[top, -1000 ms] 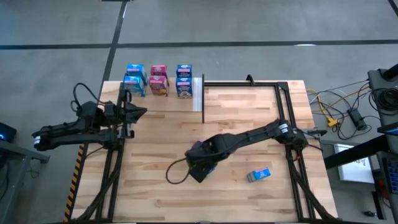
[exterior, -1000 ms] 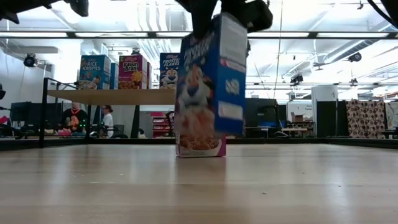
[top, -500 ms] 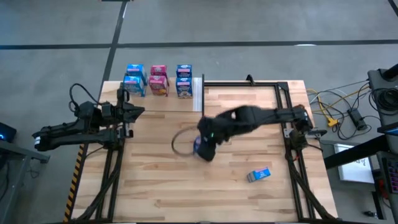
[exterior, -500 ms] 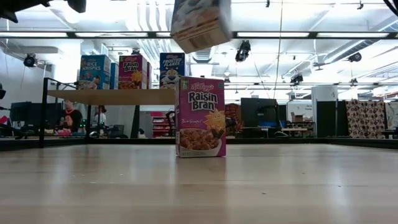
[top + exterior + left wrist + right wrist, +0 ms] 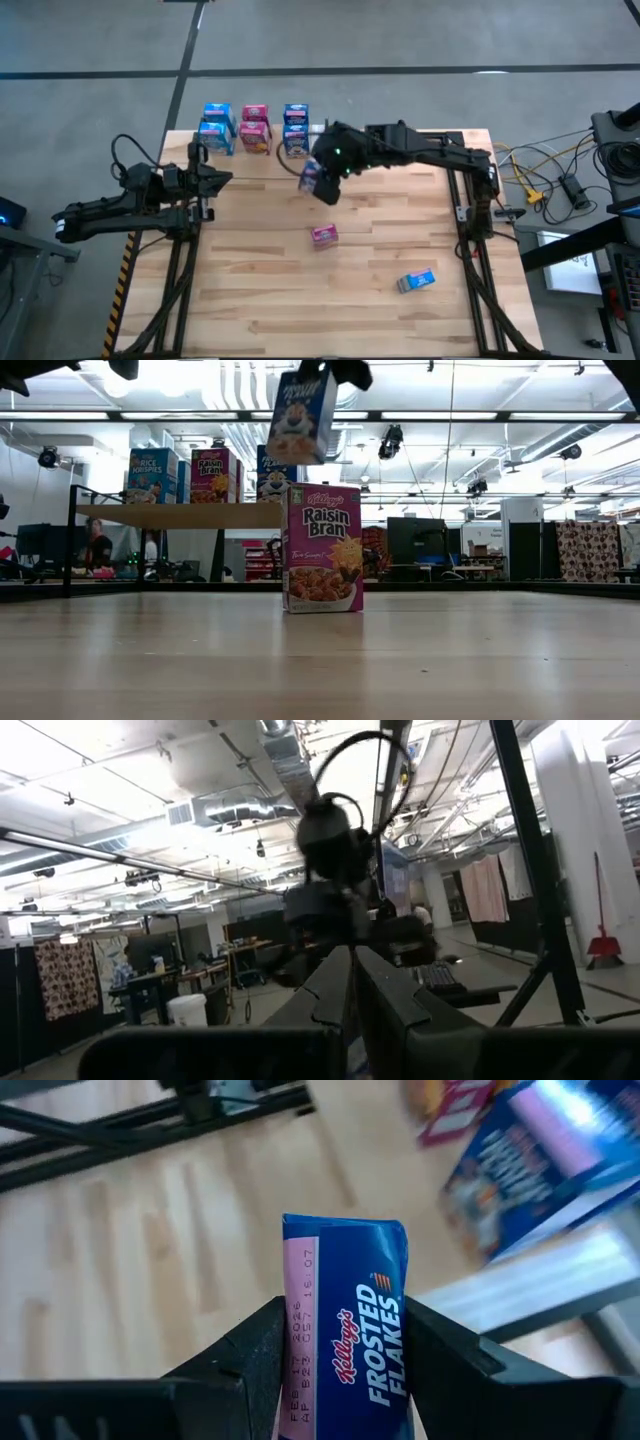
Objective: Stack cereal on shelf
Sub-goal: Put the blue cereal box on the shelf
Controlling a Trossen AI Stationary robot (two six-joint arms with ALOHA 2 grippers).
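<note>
The right gripper (image 5: 318,178) is up in the air, close to the shelf (image 5: 318,150) at the far side of the table (image 5: 400,220). Its two dark fingers (image 5: 255,1350) are squeezed on a blue Frosted Flakes box (image 5: 345,1335), one finger on each side. In the low view this box (image 5: 300,415) hangs high above the table, a bit tilted, and touches nothing under it.

A pink Raisin Bran box (image 5: 322,548) stands upright by itself near the middle of the table. From above it is the small pink box (image 5: 323,234). Another blue box (image 5: 416,281) lies flat on the table, nearer the front and over on the right side, well apart from the pink one.

On the shelf there are more cereal boxes (image 5: 254,128), some blue and some pink, standing in a row. From the low view you can see a Rice Krispies box (image 5: 151,475), a Raisin Bran box and a Frosted Flakes box up there.

The left gripper (image 5: 222,180) waits over the left side of the table, and its fingers (image 5: 345,1000) are pressed together with nothing in them
</note>
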